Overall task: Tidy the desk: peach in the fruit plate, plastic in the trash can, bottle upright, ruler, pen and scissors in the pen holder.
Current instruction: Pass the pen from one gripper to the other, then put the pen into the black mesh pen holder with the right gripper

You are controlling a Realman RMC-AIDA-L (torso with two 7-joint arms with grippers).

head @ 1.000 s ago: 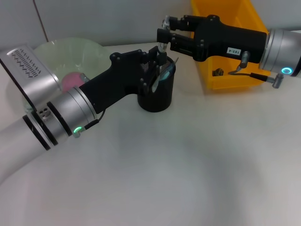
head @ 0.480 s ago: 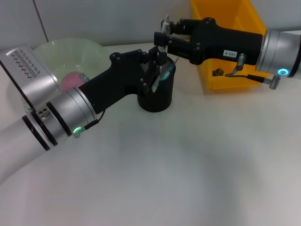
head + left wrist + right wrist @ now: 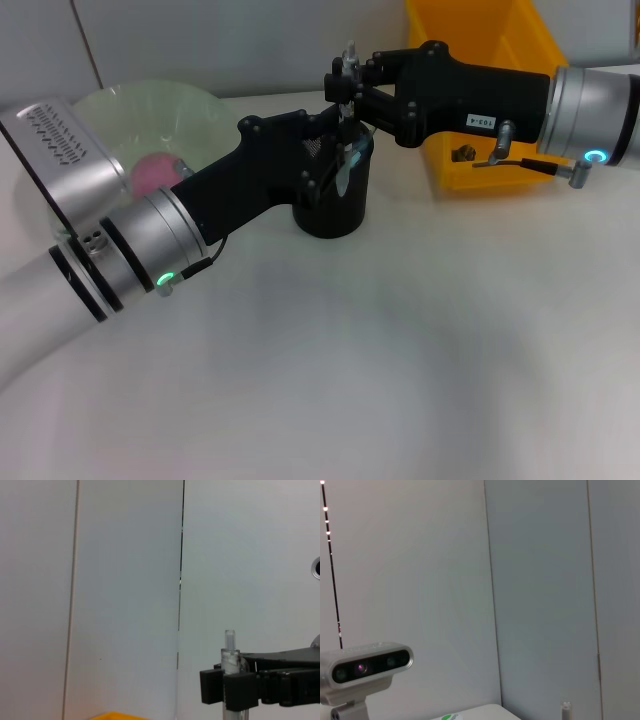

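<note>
Since 1 s ago the right gripper (image 3: 345, 88) has swung left and now sits directly over the pen holder (image 3: 332, 205), centre-top of head view; left arm unchanged.

Pen (image 3: 230, 672): held upright in right gripper, jaws narrow and clamped on its barrel, top end sticking up above the fingers (clear in left wrist view). Lower end appears to reach toward holder mouth; whether tip is already inside, can't tell.

Handling, by judgement: pen is light, stiff, smooth and round, so liable to slip or pivot in the pinch. Hold near the top end is right. Should drop cleanly if released vertical.

Holder: thin mesh, light, prob. tips easily. Scissors' light-blue part shows in its mouth.

Left gripper (image 3: 325, 150): at holder's left rim, arm reaching in from lower left. Finger state can't be told; looks to be steadying the cup.

Right arm: stretched horizontally from right edge, across front of trash can (image 3: 470, 100), wrist level, fingers pointing left.

Peach (image 3: 155, 172): in fruit plate (image 3: 150, 105), upper left, partly hidden by left arm.

Desk (image 3: 400, 350): lower half of frame.
</note>
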